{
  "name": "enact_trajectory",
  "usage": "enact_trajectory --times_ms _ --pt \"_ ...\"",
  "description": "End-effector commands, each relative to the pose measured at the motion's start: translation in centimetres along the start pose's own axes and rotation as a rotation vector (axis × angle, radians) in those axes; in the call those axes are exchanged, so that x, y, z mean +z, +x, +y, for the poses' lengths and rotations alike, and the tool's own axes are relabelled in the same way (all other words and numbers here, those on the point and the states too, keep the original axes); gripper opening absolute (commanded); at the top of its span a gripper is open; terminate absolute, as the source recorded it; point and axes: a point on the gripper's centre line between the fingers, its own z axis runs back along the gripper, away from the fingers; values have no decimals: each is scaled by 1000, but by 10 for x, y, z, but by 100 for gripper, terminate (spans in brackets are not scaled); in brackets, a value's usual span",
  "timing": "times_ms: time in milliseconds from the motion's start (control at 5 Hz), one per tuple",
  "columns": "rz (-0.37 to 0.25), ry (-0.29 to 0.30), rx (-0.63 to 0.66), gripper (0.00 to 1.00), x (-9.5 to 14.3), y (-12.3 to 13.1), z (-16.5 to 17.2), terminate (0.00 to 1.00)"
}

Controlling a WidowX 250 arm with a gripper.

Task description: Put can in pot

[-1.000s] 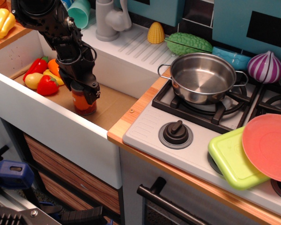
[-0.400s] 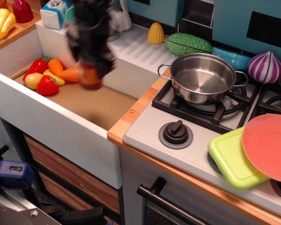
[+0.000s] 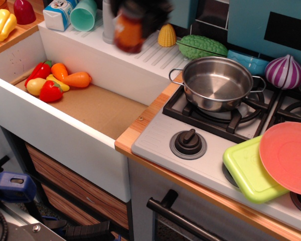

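Observation:
The can (image 3: 128, 34), orange-red and blurred by motion, hangs in the air above the sink's back ledge, left of the pot. My black gripper (image 3: 135, 17) is shut on it from above, at the top edge of the view; most of the arm is out of view. The pot (image 3: 216, 83), a shiny steel saucepan with two loop handles, stands empty on the rear-left burner of the stove (image 3: 200, 123), to the right of and below the can.
The sink (image 3: 90, 108) holds toy vegetables at its left end (image 3: 52, 83). A grey faucet (image 3: 108, 27), teal cup (image 3: 84, 15), milk carton (image 3: 57, 14), yellow corn (image 3: 166, 35) and green gourd (image 3: 201, 46) line the back. A purple onion (image 3: 283, 71), green lid (image 3: 248, 168) and pink plate (image 3: 287, 156) lie right.
The gripper has lifted the can out of the sink and carried it up and to the right, toward the pot. The toy carrot in the sink is uncovered now.

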Motion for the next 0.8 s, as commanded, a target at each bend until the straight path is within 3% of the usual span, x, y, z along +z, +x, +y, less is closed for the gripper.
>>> enact_trajectory --times_ms 0,200,400,600 --pt "-100 -56 49 0 48 22 -25 0" --pt "-85 -127 81 0 43 16 -47 0" --pt "-120 -155 104 0 38 14 -59 0" --pt "-145 -234 115 0 38 25 -74 0"
